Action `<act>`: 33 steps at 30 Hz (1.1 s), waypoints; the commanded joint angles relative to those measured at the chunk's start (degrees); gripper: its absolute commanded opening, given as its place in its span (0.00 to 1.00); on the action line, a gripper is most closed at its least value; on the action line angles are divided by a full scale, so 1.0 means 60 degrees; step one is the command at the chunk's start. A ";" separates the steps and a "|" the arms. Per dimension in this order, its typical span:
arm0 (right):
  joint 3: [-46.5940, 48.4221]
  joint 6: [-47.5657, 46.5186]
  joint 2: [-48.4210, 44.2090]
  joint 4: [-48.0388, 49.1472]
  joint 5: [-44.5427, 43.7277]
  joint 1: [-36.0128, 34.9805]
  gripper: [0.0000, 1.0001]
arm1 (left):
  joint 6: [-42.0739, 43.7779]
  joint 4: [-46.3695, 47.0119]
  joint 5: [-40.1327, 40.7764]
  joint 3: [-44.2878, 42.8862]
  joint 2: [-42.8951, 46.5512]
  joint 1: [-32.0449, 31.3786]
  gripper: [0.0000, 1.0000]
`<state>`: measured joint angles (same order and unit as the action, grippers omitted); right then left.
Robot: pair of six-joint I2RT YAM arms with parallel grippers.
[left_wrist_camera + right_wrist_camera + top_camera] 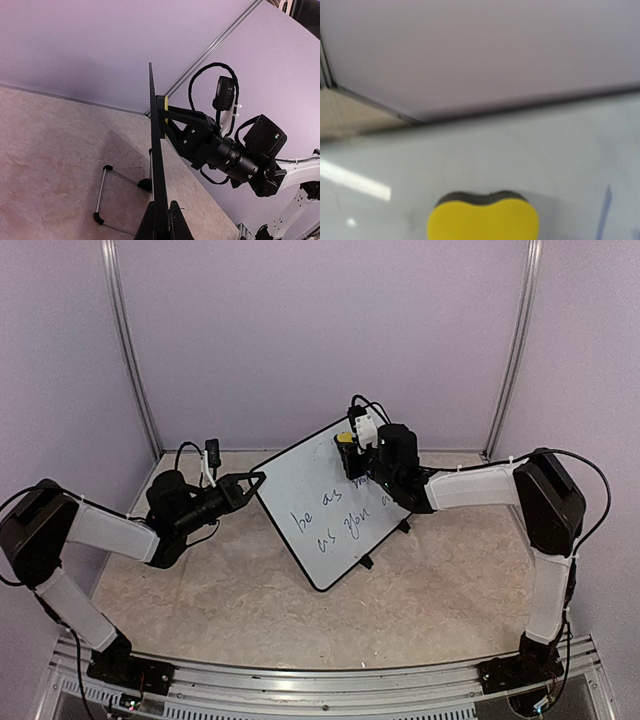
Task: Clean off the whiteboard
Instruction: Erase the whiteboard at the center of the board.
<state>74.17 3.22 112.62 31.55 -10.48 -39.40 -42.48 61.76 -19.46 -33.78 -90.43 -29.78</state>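
Observation:
The whiteboard [322, 502] stands tilted on the table with dark handwriting across its lower half. My left gripper [258, 480] is shut on its left corner. In the left wrist view the board's black rim [156, 150] runs edge-on between my left fingers [148, 225]. My right gripper [352, 447] is shut on a yellow sponge [344, 438] pressed flat against the board's upper right part. In the right wrist view the sponge [483, 220] lies on the white surface [470, 160], with a faint blue mark [604, 207] to its right. The right fingers themselves are hidden there.
The board's silver metal stand [100, 192] rests on the beige tabletop [220, 590] behind the board. Purple walls with metal posts [130, 350] close in the back and sides. The right arm [240, 160] reaches in from the board's front side.

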 commanded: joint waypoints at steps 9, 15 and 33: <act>0.1969 0.0181 0.0952 -0.0734 0.0531 0.0074 0.08 | 0.0449 0.0658 -0.0917 0.0034 0.0518 -0.0252 0.00; -0.0071 0.0381 0.0303 0.0080 0.0376 0.0073 0.08 | 0.0417 0.0683 -0.0942 0.0005 0.0503 -0.0263 0.00; 0.1749 -0.0126 0.0832 -0.0678 0.0302 0.0406 0.08 | 0.0444 0.0662 -0.0932 0.0005 0.0482 -0.0266 0.00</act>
<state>80.82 3.68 114.89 31.59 -9.17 -37.65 -41.85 60.77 -19.88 -33.76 -89.60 -30.00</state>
